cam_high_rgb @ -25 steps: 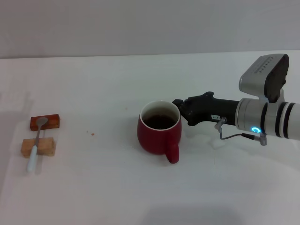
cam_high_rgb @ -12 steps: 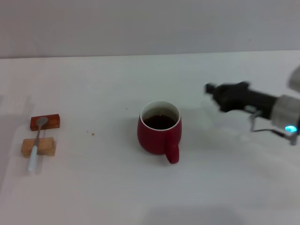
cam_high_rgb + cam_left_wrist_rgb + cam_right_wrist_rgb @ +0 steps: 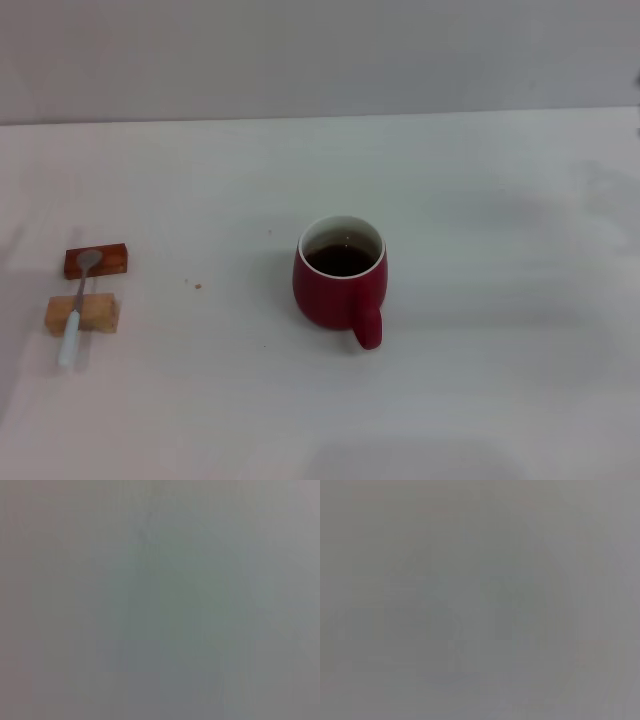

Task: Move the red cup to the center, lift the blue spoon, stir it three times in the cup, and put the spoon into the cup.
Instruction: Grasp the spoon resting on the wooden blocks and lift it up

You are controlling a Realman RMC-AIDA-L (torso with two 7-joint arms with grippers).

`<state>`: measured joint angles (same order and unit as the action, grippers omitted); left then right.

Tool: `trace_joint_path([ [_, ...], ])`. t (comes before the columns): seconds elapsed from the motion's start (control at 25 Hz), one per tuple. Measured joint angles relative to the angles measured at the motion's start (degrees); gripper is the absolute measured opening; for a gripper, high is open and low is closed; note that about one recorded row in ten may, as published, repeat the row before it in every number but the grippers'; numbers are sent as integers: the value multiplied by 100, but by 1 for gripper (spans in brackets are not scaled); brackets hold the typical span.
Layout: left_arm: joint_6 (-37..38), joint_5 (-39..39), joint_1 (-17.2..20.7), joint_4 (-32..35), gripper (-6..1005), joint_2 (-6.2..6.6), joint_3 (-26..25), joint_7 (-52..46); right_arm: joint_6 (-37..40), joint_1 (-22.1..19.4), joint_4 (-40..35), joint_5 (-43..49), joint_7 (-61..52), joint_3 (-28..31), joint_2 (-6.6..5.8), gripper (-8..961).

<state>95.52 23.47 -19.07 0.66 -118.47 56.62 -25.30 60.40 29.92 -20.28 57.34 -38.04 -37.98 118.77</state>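
Note:
The red cup (image 3: pixel 340 285) stands upright near the middle of the white table in the head view, handle toward the front, with dark liquid inside its white rim. The blue spoon (image 3: pixel 76 310) lies at the far left, its grey bowl on a red-brown block (image 3: pixel 97 261) and its pale handle across a light wooden block (image 3: pixel 82 314). Neither gripper shows in the head view. Both wrist views show only a plain grey blur.
The white table (image 3: pixel 480 380) runs to a grey wall at the back. A small speck (image 3: pixel 197 286) lies between the blocks and the cup.
My right gripper drew back from the cup's right side toward the right and has left the head view. The cup and spoon have not moved.

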Motion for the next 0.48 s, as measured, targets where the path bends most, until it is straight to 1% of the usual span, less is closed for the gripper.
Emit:
trace_joint_path([
  [0.08, 24, 0, 104, 3, 798, 6, 215, -80, -6, 21, 82, -387, 375, 172, 2, 16],
  [0.12, 61, 0, 222, 9, 798, 13, 411, -187, -50, 74, 148, -763, 767, 301, 2, 33],
  [0.2, 78, -3, 273, 10, 798, 14, 508, -239, -85, 111, 186, -947, 949, 351, -1, 68],
  [0.28, 92, 0, 365, 12, 798, 11, 749, -288, -205, 219, 295, -1265, 1290, 459, -10, 102],
  [0.32, 97, 1, 435, -10, 798, 4, 968, -289, -363, 340, 401, -1495, 1636, 562, -25, 119],
  [0.36, 97, 1, 435, -10, 798, 4, 968, -289, -363, 340, 401, -1495, 1636, 562, -25, 153],
  [0.4, 98, 0, 467, -30, 798, 3, 1063, -293, -433, 394, 436, -1556, 1761, 613, -32, 188],
  [0.44, 102, 0, 540, -55, 798, 6, 1261, -322, -574, 494, 480, -1615, 1981, 763, -46, 222],
  [0.48, 102, 0, 540, -55, 798, 6, 1261, -322, -574, 494, 480, -1615, 1981, 763, -46, 256],
])
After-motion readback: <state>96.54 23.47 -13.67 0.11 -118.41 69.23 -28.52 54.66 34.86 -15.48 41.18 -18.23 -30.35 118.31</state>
